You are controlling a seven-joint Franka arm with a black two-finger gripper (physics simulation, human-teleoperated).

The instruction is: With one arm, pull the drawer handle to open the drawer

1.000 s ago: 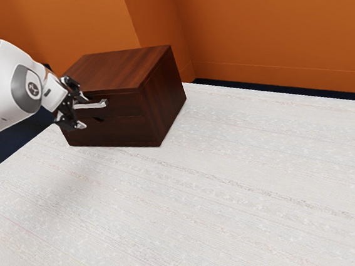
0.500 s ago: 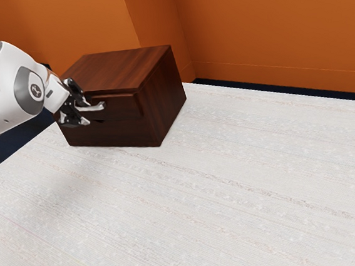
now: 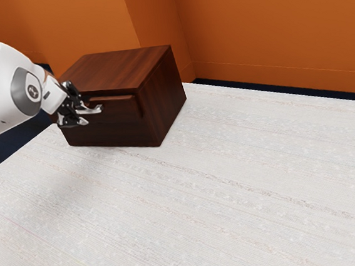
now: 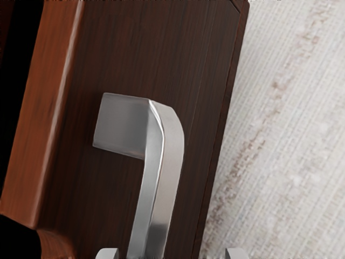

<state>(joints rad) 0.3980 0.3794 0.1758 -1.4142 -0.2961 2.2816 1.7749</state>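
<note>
We logged the dark wood cabinet at the far corner of the white counter, its drawer standing slightly out toward the exterior view's left. The end effector was at the silver handle; we couldn't tell whether it clamped the bar. Orange walls stood behind.

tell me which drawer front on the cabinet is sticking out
The upper drawer: its front juts out from the cabinet, with its silver handle between the fingers of the gripper. The lower front sits flush.
</note>
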